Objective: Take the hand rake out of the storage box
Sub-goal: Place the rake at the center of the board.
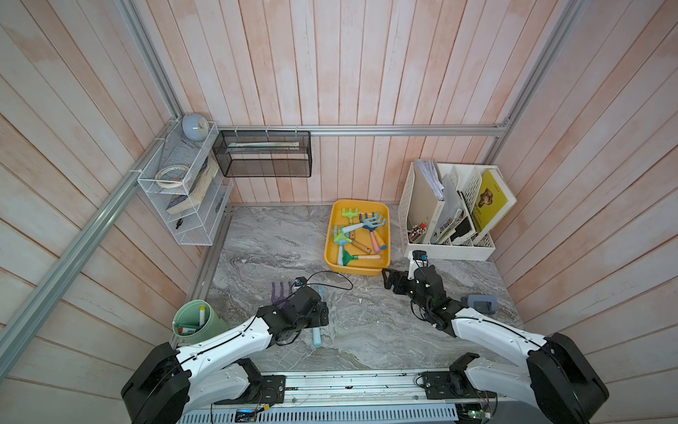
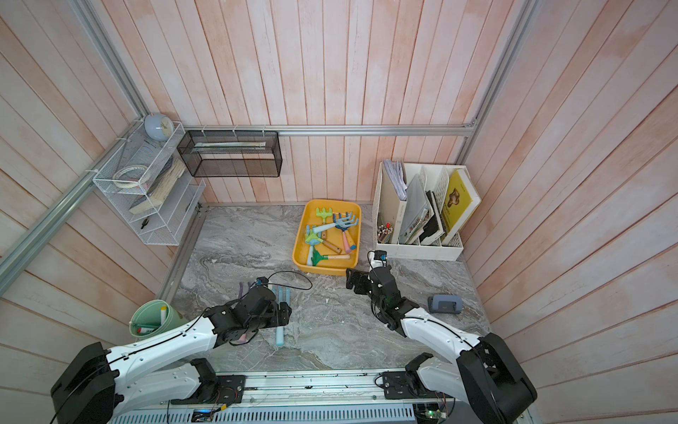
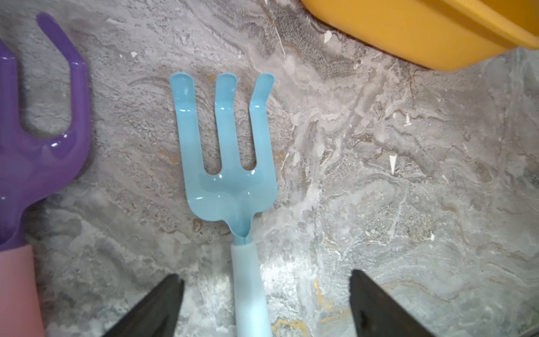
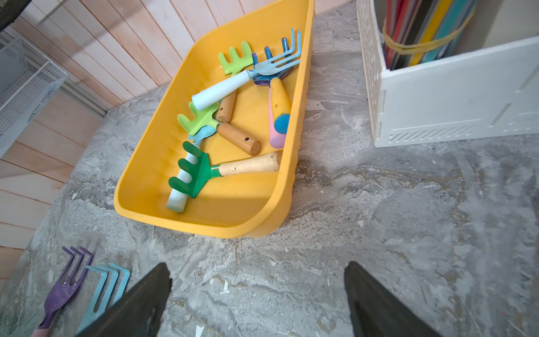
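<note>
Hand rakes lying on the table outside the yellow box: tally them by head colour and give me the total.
Purple hand rake: 1
Light blue hand rake: 1
Total: 2

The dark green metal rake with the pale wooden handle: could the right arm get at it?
Probably yes. The right gripper hangs open just short of the shallow yellow-orange plastic tray; its near wall is low, and nothing covers the handle of the dark green rake.
</note>
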You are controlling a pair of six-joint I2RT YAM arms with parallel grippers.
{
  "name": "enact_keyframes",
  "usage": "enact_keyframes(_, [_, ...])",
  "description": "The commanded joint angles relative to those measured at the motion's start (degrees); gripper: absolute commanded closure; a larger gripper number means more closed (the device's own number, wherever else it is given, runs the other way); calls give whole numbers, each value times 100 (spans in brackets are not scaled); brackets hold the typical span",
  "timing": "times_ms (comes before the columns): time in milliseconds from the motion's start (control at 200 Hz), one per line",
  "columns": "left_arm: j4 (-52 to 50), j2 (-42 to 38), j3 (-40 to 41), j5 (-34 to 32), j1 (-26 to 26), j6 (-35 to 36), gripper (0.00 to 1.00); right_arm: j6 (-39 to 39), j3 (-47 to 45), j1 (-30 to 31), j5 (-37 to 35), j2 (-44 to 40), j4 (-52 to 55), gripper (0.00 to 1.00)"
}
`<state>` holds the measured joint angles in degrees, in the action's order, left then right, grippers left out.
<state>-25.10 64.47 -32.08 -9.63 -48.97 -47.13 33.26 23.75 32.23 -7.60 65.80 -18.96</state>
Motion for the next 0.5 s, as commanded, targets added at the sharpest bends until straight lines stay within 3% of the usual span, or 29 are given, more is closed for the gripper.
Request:
enact_keyframes(0, [-853,294,-215,-800,-375,-401,0,74,-132,36,-177,-148,144,5])
enact_keyframes(65, [-860,508,-217,-824,-403,-488,1,75,-159,31,-186,-197,197,5])
enact_keyframes(215, [-670,889,-250,-714,-434,-476,22,76,-210,37,-195,-308,214,5])
enact_keyframes(495, [-486,1231,-274,-699,-446,-385,37,85,-275,32,-257,-384,241,5])
